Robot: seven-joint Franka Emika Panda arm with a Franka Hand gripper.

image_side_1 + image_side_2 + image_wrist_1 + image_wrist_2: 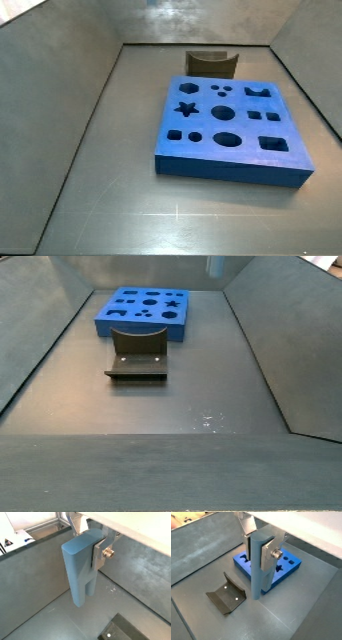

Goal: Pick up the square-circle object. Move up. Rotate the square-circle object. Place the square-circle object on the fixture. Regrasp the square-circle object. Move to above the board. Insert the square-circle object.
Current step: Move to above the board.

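The gripper (261, 554) is holding the peg (81, 567) clamped between its jaws near the upper end, the peg hanging down below them, above the floor. It looks stiff, light and smooth, so grip its flat sides.

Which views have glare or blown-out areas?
A wrist view: overexposed white band over the pincer, which holds the square-circle object hanging above the floor. A side view: bright sheen on the back wall behind the fixture; the board is evenly lit.
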